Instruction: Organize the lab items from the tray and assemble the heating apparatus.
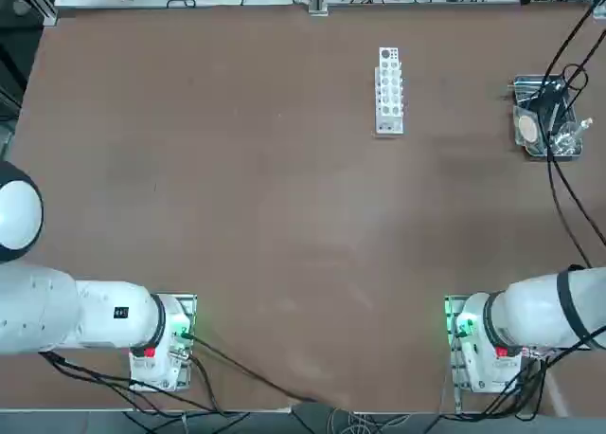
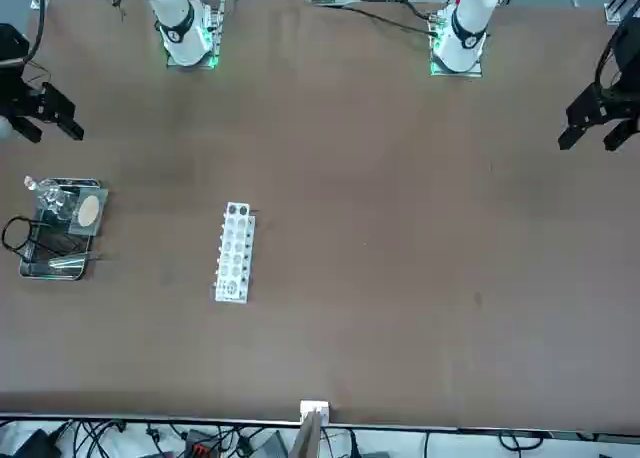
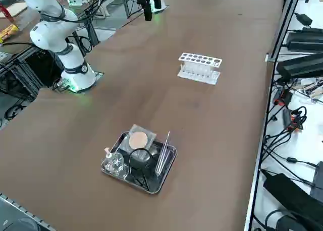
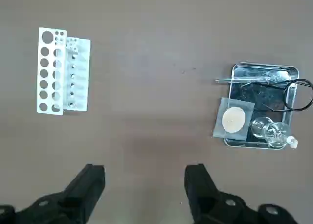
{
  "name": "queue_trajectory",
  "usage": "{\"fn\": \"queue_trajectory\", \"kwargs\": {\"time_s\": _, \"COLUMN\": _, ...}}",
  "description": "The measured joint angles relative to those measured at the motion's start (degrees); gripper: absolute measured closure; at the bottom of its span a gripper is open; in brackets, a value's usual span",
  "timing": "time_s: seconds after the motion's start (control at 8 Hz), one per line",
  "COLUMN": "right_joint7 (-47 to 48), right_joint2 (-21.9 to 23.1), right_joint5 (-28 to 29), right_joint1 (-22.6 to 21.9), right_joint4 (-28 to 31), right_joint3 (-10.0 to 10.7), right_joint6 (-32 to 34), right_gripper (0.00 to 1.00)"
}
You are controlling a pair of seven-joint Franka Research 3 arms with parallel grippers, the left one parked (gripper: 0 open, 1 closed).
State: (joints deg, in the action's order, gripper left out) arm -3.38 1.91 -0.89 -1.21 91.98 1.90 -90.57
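Fingers of the right gripper stand apart; lift the wire stand off the tray first, clear of the glass burner.

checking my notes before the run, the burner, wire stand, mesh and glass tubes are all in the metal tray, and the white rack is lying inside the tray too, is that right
Not quite: the white rack stands on the table, apart from the metal tray, as the right side view shows. The rest holds.
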Motion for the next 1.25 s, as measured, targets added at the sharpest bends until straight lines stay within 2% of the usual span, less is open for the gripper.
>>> {"fn": "queue_trajectory", "kwargs": {"time_s": 0.75, "right_joint7": -0.3, "right_joint2": -1.4, "right_joint5": -0.4, "right_joint1": 0.2, "right_joint4": 0.0, "right_joint3": -0.2, "right_joint6": -0.9, "right_gripper": 0.00}}
{"fn": "queue_trajectory", "kwargs": {"time_s": 1.0, "right_joint7": -6.0, "right_joint2": -3.6, "right_joint5": -0.8, "right_joint1": 0.6, "right_joint4": 0.0, "right_joint3": 0.2, "right_joint6": -3.7, "right_gripper": 0.00}}
{"fn": "queue_trajectory", "kwargs": {"time_s": 1.25, "right_joint7": -16.1, "right_joint2": -5.9, "right_joint5": -0.8, "right_joint1": 2.7, "right_joint4": 0.0, "right_joint3": 0.5, "right_joint6": -6.5, "right_gripper": 0.00}}
